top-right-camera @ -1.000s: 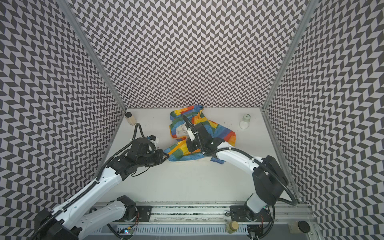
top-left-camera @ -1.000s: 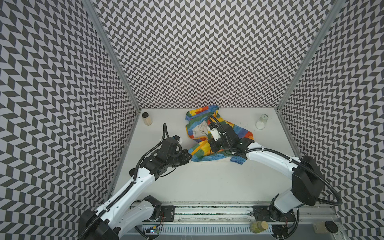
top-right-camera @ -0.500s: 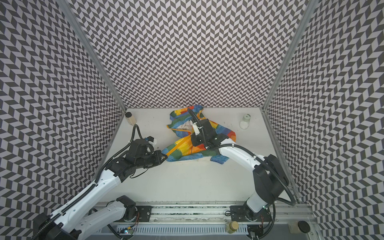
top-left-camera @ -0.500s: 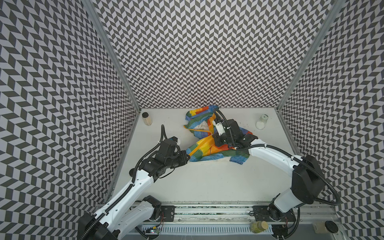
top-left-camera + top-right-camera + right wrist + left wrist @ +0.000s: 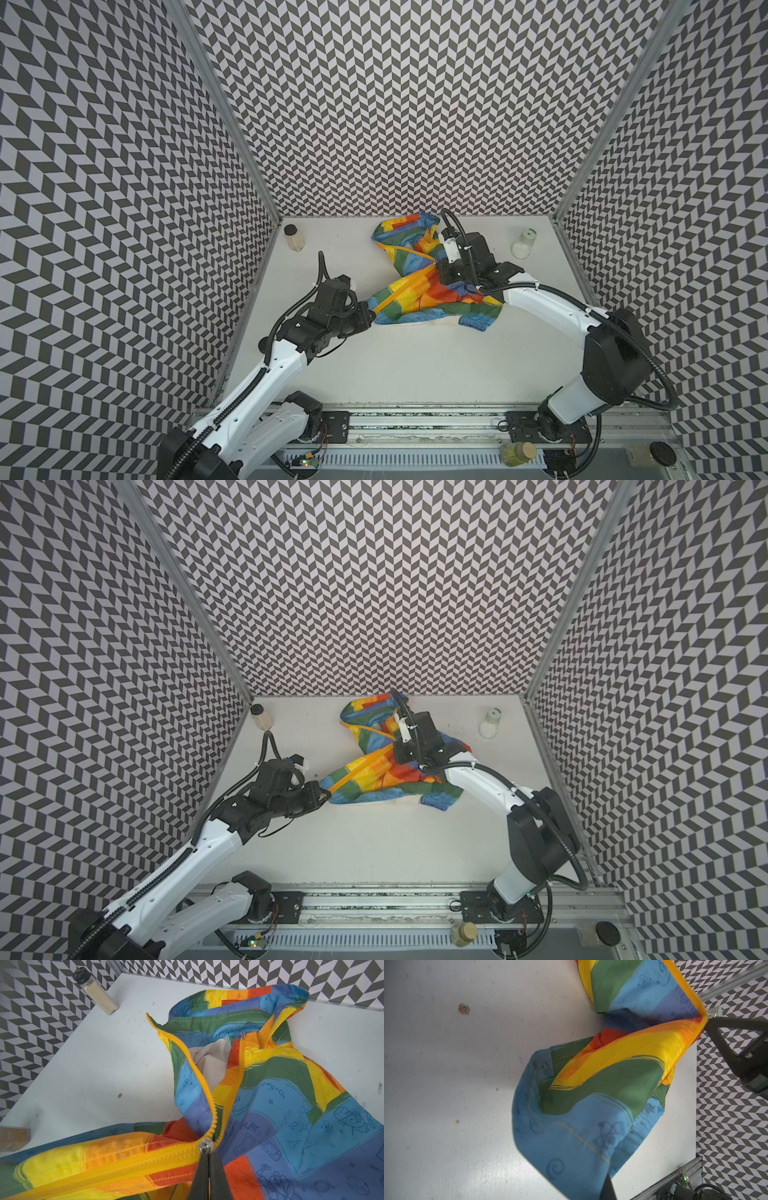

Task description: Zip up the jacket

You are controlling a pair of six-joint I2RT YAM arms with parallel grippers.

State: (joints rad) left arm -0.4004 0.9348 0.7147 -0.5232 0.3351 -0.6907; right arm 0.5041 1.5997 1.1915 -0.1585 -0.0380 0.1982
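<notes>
Where the small rainbow-striped jacket [image 5: 419,291] lies crumpled at twelve o'clock on the white tabletop [image 5: 415,374], a clear black-lidded jar [image 5: 97,994] of beige powder stands at ten. Blue print reads "2mg+O2" and "PLAY!". The right gripper [image 5: 208,1157] pinches the silver zipper slider [image 5: 205,1146]; the left gripper [image 5: 370,311], pressed together, clamps the jacket's edge.

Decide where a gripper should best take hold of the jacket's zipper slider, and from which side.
Pinch the metal slider by its pull, from the zipped stretch behind it: the open teeth fork ahead toward the collar, so that side should be left free. The right gripper is shut on it this way.
</notes>
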